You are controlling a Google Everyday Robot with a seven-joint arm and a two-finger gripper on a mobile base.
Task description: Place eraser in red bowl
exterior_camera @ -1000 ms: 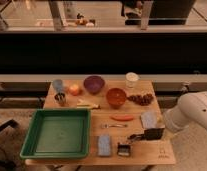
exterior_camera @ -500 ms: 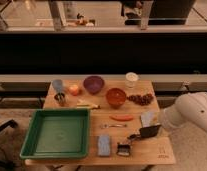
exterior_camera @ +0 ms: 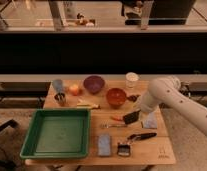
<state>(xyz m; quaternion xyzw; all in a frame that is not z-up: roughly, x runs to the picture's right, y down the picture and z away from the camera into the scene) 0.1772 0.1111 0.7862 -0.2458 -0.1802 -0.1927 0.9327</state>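
Note:
The eraser point(exterior_camera: 130, 118), a flat black block, is held tilted at the tip of my gripper point(exterior_camera: 134, 115), a little above the wooden table point(exterior_camera: 162, 152). The white arm reaches in from the right. The gripper is shut on the eraser. The red bowl point(exterior_camera: 116, 97) stands upright on the table just up and left of the eraser, apart from it. The eraser hangs near the bowl's front right side, not over it.
A purple bowl point(exterior_camera: 93, 83) and a white cup point(exterior_camera: 131, 80) stand at the back. A green tray point(exterior_camera: 59, 132) fills the front left. A grey-blue sponge point(exterior_camera: 104, 143), a binder clip point(exterior_camera: 124, 148), a black-handled tool point(exterior_camera: 142, 136) and a silvery packet point(exterior_camera: 150, 122) lie at the front.
My gripper has moved left and farther back with the eraser, from the table's right part towards the red bowl. The other things have not moved.

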